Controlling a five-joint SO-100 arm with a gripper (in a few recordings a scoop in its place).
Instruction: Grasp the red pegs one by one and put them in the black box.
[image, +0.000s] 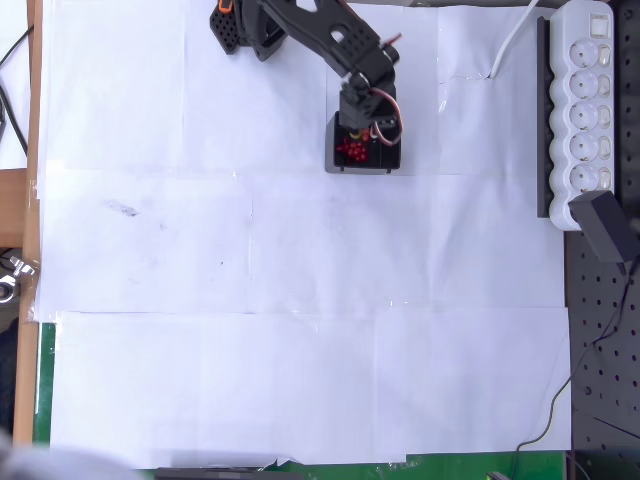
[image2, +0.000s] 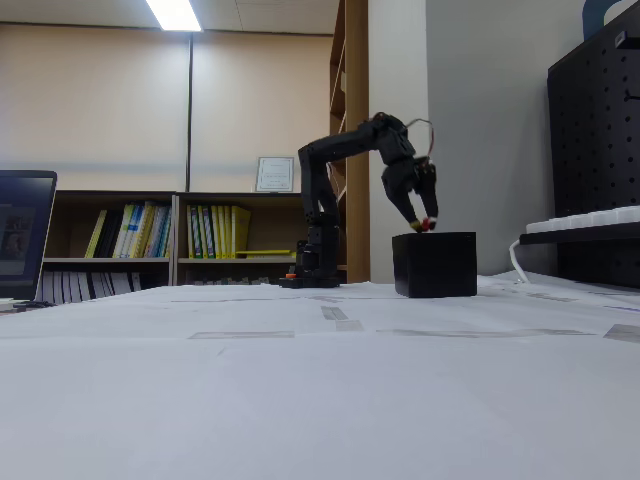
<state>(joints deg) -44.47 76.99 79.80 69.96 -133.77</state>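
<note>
A wide table covered with taped sheets of white paper (image: 300, 300) is spread beneath and around the gripper in the overhead view, and one black jointed robot arm (image: 320, 35) is seen reaching over it from the top edge of that view. One white five-socket power strip (image: 585, 105) is laid well to the right of the gripper in the overhead view, with one black plug adapter (image: 607, 225) at its lower end. One small square black plastic box (image2: 434, 264) is stood directly below the gripper; in the fixed view it is seen as a dark cube with plain matt sides, and in the overhead view its open top is partly covered by the arm. The gripper (image2: 422, 224) is held just above the box's top rim, fingers pointed downward, and a small red peg (image2: 427, 225) is seen pinched between the fingertips. A cluster of tiny dark-red round pegs (image: 354, 150) is gathered inside the box, beneath the gripper; they are packed too closely to be counted exactly, though about six or seven can be made out.
</note>
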